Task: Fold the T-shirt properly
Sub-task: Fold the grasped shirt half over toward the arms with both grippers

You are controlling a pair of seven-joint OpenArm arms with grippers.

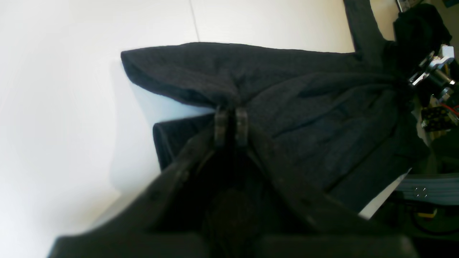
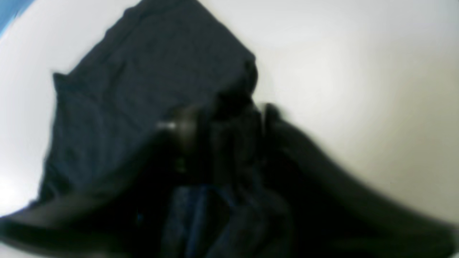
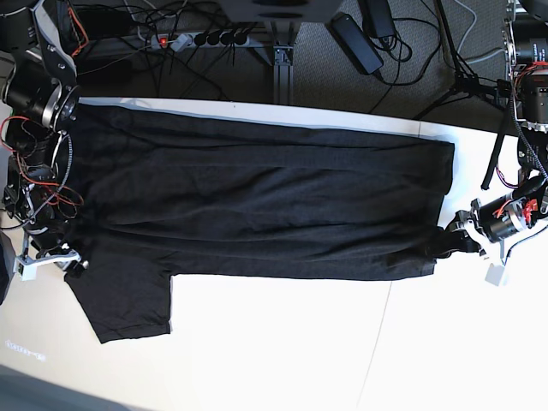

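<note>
t-shirt (image 3: pixel 257 205) is stretched flat along the surface (image 3: pixel 282 342) for folding, its hem clamped by left fingers (image 1: pixel 231 125); right fingers' state cannot be told.

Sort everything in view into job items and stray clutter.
Job: large black soft-fabric T-shirt spread on the white table; left gripper shut on its edge; right gripper at the opposite end.
Clutter: black power strip, black cables on the floor.

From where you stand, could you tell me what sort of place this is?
Probably a robotics lab or workshop. A white table holds a black T-shirt between two arms, and a power strip with loose cables lies on grey carpet behind it.
</note>
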